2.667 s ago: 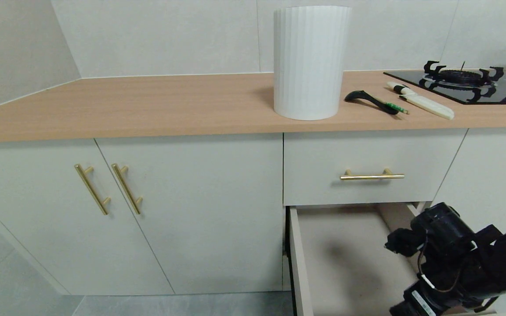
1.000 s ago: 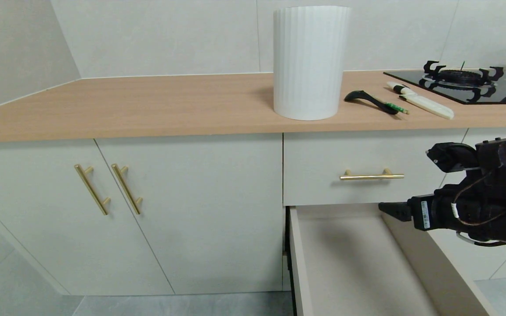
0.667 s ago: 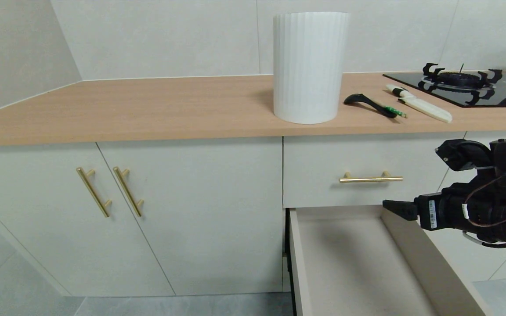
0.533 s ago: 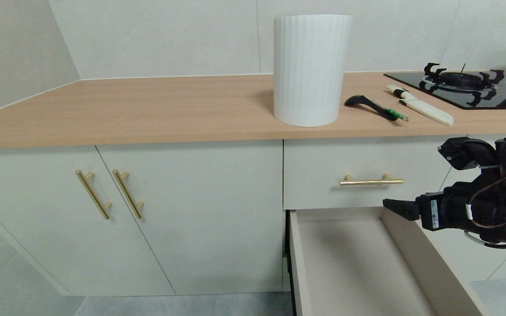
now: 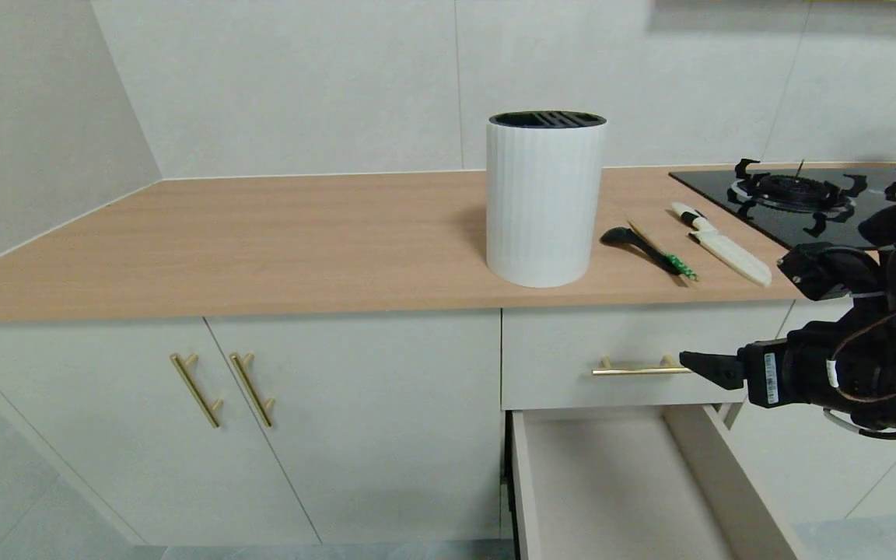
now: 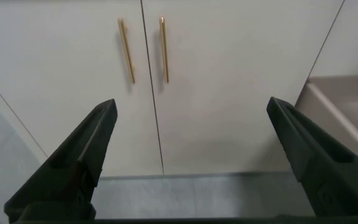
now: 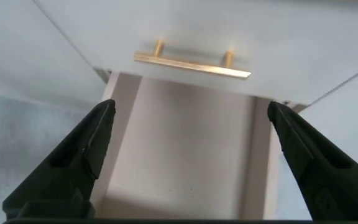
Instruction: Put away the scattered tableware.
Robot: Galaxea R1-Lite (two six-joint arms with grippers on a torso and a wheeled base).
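The tableware is lying on the wooden counter (image 5: 261,241), between a tall white holder (image 5: 545,210) and the stove (image 5: 790,198): a black spoon (image 5: 625,238), thin tan chopsticks (image 5: 662,253) with a green band near one end (I am judging them chopsticks from their slimness), and a pale knife (image 5: 720,247). All three are pointing the same way, their long axes running on a slant from the back wall toward the counter's front edge on the robot's right.

The right gripper (image 5: 701,367) is hanging below the counter edge, level with the brass handle (image 5: 638,370) of the shut upper drawer and above the pulled-out lower drawer (image 5: 611,490). Its fingers are spread wide and holding nothing. So the pieces are sitting up and back from it, and this arm is much the nearer one. The left gripper (image 6: 191,118), also spread and bare, is facing the cupboard doors (image 6: 148,93) low down.

The spoon is looking glossy and curved, likely slippery; the knife is flat with a smooth blade; the chopsticks are lying very low. The holder is ribbed, with a black slotted top.
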